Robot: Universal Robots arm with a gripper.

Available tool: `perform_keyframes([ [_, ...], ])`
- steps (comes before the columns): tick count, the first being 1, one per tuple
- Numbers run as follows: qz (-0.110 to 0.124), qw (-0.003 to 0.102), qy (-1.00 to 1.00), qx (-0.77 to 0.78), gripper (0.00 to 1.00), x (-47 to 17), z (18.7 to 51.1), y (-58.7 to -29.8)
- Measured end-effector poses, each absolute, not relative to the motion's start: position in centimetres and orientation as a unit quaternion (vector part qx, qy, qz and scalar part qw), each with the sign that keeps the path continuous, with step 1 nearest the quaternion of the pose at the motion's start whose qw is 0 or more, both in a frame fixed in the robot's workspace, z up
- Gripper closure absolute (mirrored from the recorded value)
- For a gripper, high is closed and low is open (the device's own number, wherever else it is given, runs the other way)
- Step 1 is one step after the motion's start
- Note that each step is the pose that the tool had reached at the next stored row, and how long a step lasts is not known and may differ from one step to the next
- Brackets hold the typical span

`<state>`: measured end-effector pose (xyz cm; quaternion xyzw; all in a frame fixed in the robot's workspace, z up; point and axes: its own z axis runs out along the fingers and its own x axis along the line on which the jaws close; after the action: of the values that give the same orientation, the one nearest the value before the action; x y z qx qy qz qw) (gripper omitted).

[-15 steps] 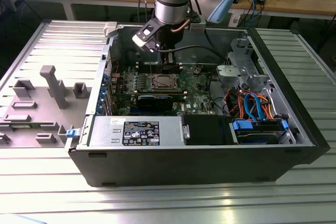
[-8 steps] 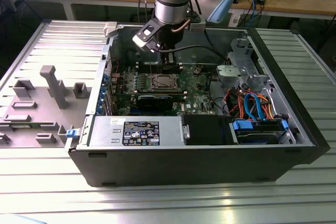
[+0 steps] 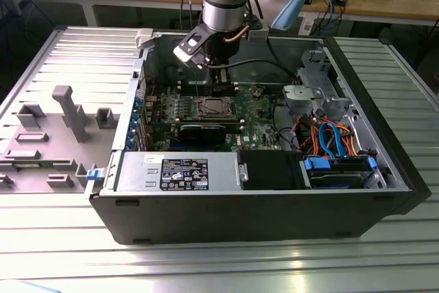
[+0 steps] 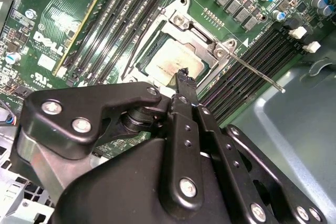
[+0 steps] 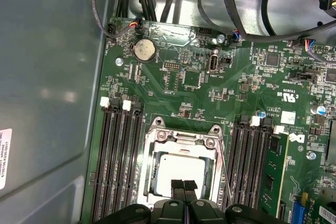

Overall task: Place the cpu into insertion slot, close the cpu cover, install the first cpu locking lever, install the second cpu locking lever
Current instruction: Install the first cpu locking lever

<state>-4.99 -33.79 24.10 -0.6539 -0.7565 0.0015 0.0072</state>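
The cpu [image 5: 181, 171], a silvery square chip, lies in the insertion slot [image 3: 209, 108] on the green motherboard. The cpu cover [image 5: 153, 165], a silver frame with a square window, lies flat around the chip. In the second wrist view the cpu [image 4: 173, 61] shows through the cover [image 4: 202, 35]. One thin lever rod [image 4: 257, 74] sticks out over the memory slots, and another [image 4: 144, 40] runs along the socket's opposite side. My gripper [image 5: 184, 184] hangs just above the chip's edge, shut with nothing between its black fingers [image 4: 185, 80]. In the exterior view the gripper [image 3: 218, 79] hovers over the socket inside the case.
Long black memory slots [image 5: 118, 161] flank the socket on both sides. A black graphics card [image 3: 206, 132], a grey-labelled power supply [image 3: 182, 171] and drive bays with blue and orange cables [image 3: 329, 135] fill the case. Case walls [image 5: 47, 77] stand close by.
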Motion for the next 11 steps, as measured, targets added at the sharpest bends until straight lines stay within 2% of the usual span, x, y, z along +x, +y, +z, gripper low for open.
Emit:
perform_keyframes([
  [11, 0.002, 0.007, -0.763, -0.647, 0.89, -4.99, 24.1, -33.79],
])
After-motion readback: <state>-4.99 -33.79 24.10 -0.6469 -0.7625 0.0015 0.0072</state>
